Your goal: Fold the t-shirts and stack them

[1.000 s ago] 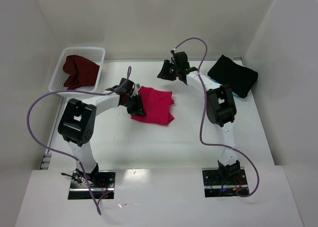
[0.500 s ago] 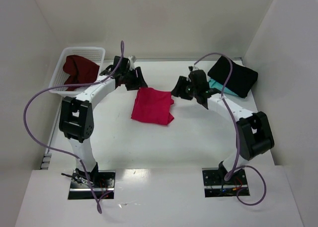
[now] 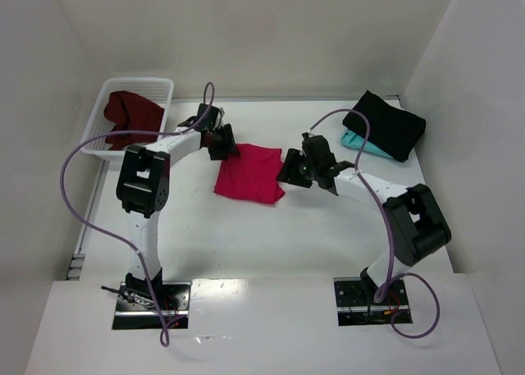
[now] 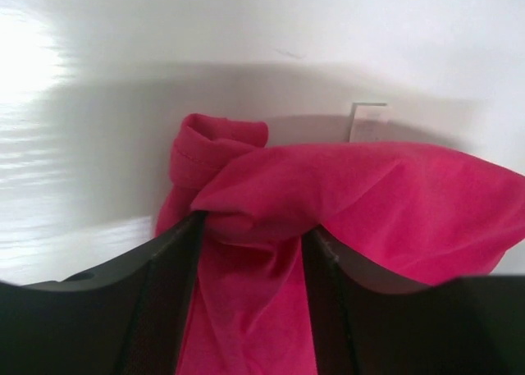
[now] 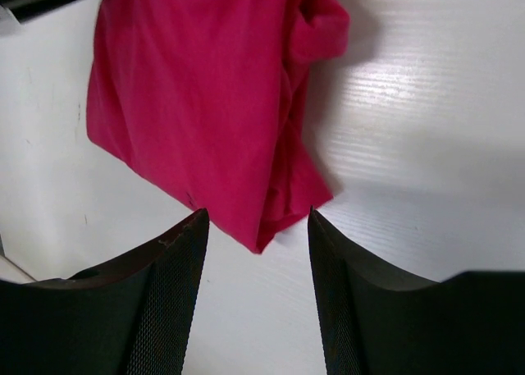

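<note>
The crimson-pink t-shirt (image 3: 248,172) lies folded on the table's middle. My left gripper (image 3: 223,141) is at its far left corner. In the left wrist view (image 4: 250,227) its jaws stand apart, with a bunched fold of the pink shirt (image 4: 369,194) between the fingers (image 4: 168,268). My right gripper (image 3: 291,171) is open and empty just off the shirt's right edge. In the right wrist view (image 5: 257,219) a shirt corner (image 5: 205,104) points between its fingers. The black t-shirt (image 3: 385,125) lies folded at the back right on the teal one (image 3: 361,145). The dark maroon t-shirt (image 3: 127,116) lies in the basket.
The white lattice basket (image 3: 135,84) stands at the back left corner. White walls close in the table on the left, back and right. A purple cable loops from each arm.
My left gripper has come down from beyond the shirt onto its far left corner. My right gripper has moved nearer and left, up to the shirt's right edge. The shirt has shifted slightly.
</note>
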